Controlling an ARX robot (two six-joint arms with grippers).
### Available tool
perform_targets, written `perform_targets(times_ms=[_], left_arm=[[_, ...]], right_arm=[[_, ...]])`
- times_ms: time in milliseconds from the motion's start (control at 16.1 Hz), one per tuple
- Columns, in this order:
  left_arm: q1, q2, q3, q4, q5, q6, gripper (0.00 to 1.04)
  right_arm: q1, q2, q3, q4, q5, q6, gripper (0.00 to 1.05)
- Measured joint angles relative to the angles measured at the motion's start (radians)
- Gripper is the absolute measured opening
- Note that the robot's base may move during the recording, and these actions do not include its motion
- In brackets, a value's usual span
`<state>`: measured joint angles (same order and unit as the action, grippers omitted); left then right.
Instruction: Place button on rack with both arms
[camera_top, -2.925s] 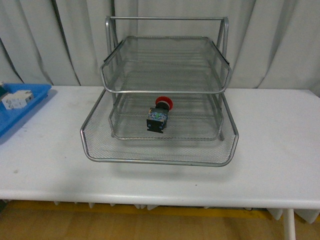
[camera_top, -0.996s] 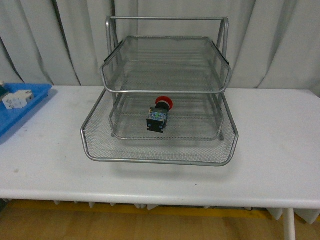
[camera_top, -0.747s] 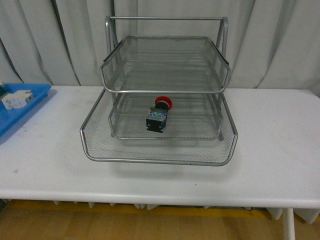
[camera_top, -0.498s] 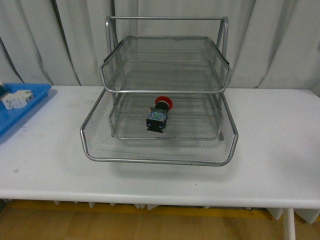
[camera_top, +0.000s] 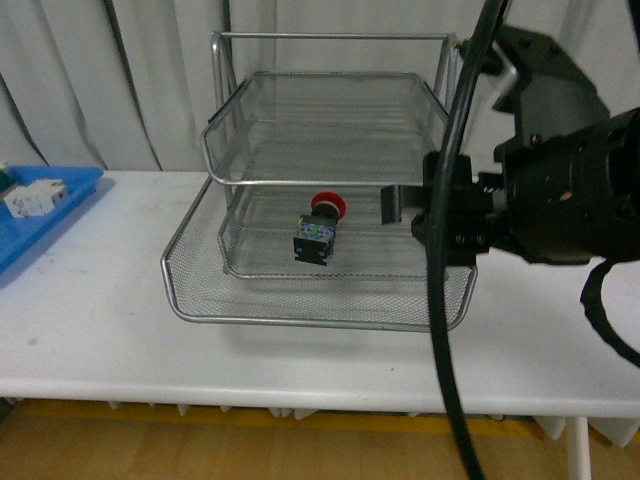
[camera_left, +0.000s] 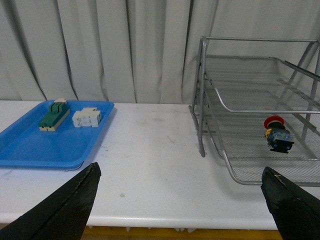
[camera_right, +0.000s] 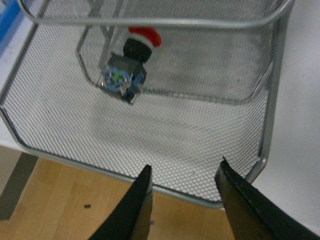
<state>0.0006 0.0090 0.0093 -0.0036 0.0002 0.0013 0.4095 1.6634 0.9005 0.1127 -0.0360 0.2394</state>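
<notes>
While the right pincer (camera_right: 182, 200) hangs over the front lip of the rack (camera_right: 272, 100), its fingers stand parted at a middling gap with nothing between them. Just ahead of the tips and deeper in, the button (camera_right: 127, 67) lies on a lower tier under the top one; it looks like the bottom tier, not certain. My read: the part is already down on the mesh, so empty open jaws fit a pick still to come. It lies on its side, red mushroom cap away from the pincer, dark body, blue-green base facing it. The left pincer (camera_left: 177, 210) is spread wide, empty, well apart from the rack, likely just parked. Also ahead of it, apart from the rack: blue tray (camera_left: 30, 150) holding a green-cream part (camera_left: 53, 115) and a white block (camera_left: 86, 117), on the white table (camera_left: 150, 165).
</notes>
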Motion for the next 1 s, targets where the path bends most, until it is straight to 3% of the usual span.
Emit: perform_targets(times_ms=[187,622,996], left_arm=[[0.0,0.0,0.0,0.0,0.0,0.0,0.98],[0.0,0.0,0.0,0.0,0.0,0.0,0.98],[0.0,0.0,0.0,0.0,0.0,0.0,0.98]], right_arm=[[0.037,0.06,0.014,-0.036,-0.015,0.029,0.01],[0.135,0.175,-0.007,-0.028,-0.033,0.063,0.02],[0.154,0.278,0.093,-0.034,0.022,0.086,0.02]])
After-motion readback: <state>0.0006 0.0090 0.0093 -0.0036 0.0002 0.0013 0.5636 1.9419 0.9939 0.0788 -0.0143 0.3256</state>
